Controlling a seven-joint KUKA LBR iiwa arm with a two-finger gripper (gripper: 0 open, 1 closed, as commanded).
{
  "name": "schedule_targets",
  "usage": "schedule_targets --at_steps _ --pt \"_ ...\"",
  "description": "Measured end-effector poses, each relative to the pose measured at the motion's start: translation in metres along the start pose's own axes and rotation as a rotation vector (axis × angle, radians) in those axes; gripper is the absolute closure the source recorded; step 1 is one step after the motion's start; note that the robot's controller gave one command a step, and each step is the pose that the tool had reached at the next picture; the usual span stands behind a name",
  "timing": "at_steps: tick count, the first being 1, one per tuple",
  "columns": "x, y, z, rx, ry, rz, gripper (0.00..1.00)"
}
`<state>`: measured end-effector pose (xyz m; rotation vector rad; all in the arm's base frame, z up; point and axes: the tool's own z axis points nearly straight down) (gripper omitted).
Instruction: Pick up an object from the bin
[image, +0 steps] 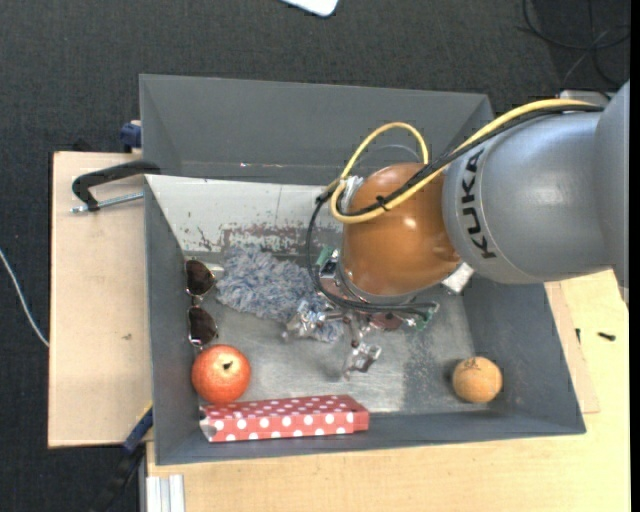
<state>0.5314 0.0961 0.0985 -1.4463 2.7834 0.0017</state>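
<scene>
At bin (515, 350) centre: hand (362, 352) hangs low; clenched or released, I cannot tell.
Nearest thing: small crumpled silvery thing (308, 325), just left of it, against blue-grey cloth (255, 280).
Risk: closing on nothing, or snagging cloth.

Dark, speckled carpet (60, 60) is covering the floor left and far. A white object (312, 5) is lying at the far edge, black cables (575, 35) are curling far right, and a thin pale cord (20, 295) is trailing along the left.
</scene>
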Motion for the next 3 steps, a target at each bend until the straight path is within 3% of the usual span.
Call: schedule_targets --at_steps 1,2,3 --pt "0.039 -0.015 0.001 0.0 -0.001 -0.069 0.0" --pt "0.005 -0.05 0.001 0.004 0.0 0.117 0.0" --pt "-0.009 -0.036 0.013 0.0 0.003 0.029 0.0"
